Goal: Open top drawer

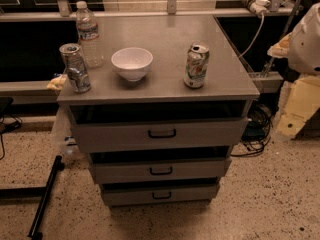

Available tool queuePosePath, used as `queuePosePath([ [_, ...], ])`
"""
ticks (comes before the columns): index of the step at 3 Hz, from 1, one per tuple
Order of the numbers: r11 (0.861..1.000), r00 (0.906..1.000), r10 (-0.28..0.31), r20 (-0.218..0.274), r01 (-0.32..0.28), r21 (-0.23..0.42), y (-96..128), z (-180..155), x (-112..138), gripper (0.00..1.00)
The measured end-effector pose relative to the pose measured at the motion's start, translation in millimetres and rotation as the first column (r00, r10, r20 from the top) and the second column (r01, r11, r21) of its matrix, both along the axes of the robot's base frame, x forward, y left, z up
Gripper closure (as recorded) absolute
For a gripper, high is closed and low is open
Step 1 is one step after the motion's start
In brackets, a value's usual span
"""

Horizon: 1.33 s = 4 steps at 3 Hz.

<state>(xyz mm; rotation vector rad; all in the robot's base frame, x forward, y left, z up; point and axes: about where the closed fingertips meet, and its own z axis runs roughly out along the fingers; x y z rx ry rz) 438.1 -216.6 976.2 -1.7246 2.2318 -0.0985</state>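
Camera view — hand out of frame

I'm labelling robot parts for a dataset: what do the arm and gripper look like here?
At the right edge of the view, the arm shows a smooth, rounded white shell. Just below it, the gripper looks pale yellow and blocky, with flat faces. No cables or markings can be made out on either.
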Motion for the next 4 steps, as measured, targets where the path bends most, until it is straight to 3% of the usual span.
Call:
queuePosePath([
  [2, 1.000, 0.9993, 0.015, 0.035, -0.016, 0.027, 7, -26, 4, 0.00],
  [4, 0.994, 0.9947, 0.080, 0.064, -0.085, 0.068, 26, -100, 23, 0.00],
])
